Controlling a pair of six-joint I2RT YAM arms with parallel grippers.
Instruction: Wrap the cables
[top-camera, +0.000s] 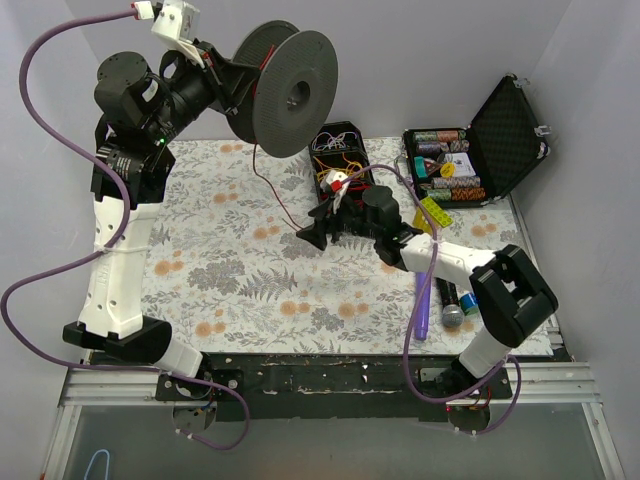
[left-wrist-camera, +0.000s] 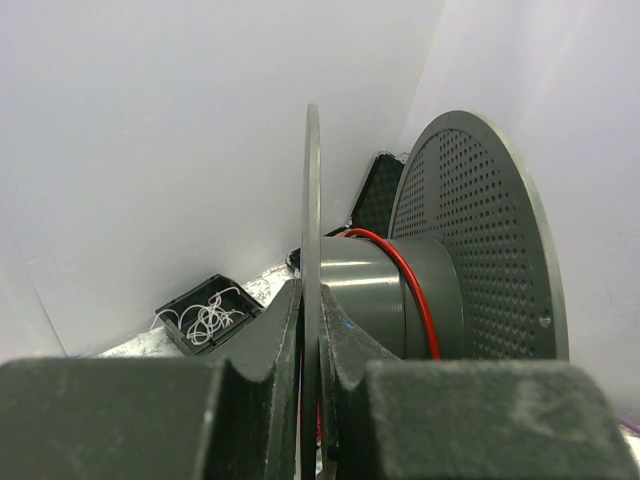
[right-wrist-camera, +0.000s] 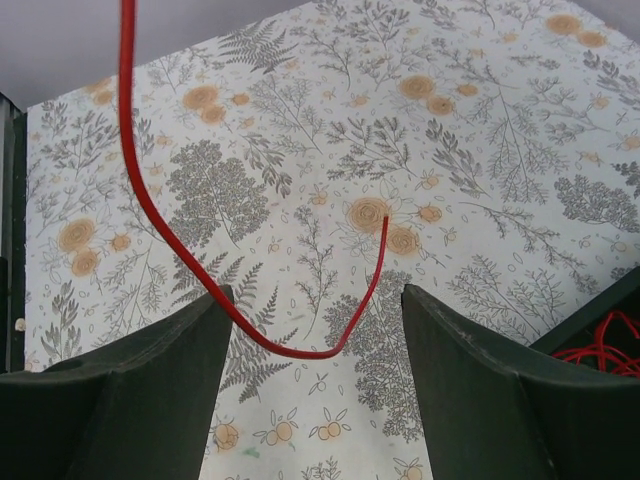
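Red cable (right-wrist-camera: 310, 355) sagging in a loop just ahead of the right pincer (right-wrist-camera: 315, 300), between its wide-spread fingers, touching neither; nothing held. Running from there up and left to the spool (top-camera: 290, 90), with the loose end over the counter (top-camera: 220, 270), nearer the right arm. Left pincer (left-wrist-camera: 311, 310) pressed on the spool's flange, high above.

The top external camera looks down from behind over the floral-patterned desk (top-camera: 250, 290). The left wrist camera sits tight against the dark grey plastic spool (left-wrist-camera: 470, 260), facing a white wall (left-wrist-camera: 150, 150). The right wrist camera looks closely down at the desk. All share the thin red cable (right-wrist-camera: 128, 100).
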